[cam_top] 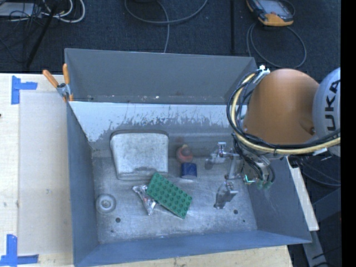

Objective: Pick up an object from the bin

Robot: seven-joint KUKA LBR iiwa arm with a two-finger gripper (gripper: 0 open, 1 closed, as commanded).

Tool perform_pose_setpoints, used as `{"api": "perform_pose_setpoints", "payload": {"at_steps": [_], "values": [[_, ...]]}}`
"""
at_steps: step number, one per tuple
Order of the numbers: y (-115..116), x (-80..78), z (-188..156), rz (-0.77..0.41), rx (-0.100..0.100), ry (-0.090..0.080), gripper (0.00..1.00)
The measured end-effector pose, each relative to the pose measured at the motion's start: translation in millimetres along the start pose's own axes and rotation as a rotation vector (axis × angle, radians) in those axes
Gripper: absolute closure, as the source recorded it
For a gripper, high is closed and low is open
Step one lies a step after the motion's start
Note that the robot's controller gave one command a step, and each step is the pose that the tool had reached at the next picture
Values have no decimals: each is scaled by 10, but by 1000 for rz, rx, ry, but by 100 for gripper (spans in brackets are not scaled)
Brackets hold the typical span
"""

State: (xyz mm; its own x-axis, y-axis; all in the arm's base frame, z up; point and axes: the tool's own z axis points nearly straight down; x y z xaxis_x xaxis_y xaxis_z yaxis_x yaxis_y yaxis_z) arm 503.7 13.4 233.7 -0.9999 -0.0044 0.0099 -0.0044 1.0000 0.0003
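1. Blue, small and boxy, the block (188,169) lay near the middle of the bin (183,222), just beside the gripper (221,177);
2. the jaws stood wide apart, holding nothing; a green studded plate (169,195) lay nearby.

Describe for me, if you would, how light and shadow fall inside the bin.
Camera view: the bin's back wall is brightly lit along its lower band and darker above; the floor around the green studded plate lies in fairly bright, even light; the orange cover shows a soft sheen; the open gripper throws no distinct shadow.
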Motion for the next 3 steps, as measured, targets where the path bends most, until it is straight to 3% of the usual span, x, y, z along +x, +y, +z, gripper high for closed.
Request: {"api": "perform_pose_setpoints", "payload": {"at_steps": [1, 2, 3], "values": [[873, -263, 1648, 58, 0, -9, 0], [826, -227, 1335, 190, -1, -10, 0], [999, -241, 1341, 259, -1, -9, 0]]}}
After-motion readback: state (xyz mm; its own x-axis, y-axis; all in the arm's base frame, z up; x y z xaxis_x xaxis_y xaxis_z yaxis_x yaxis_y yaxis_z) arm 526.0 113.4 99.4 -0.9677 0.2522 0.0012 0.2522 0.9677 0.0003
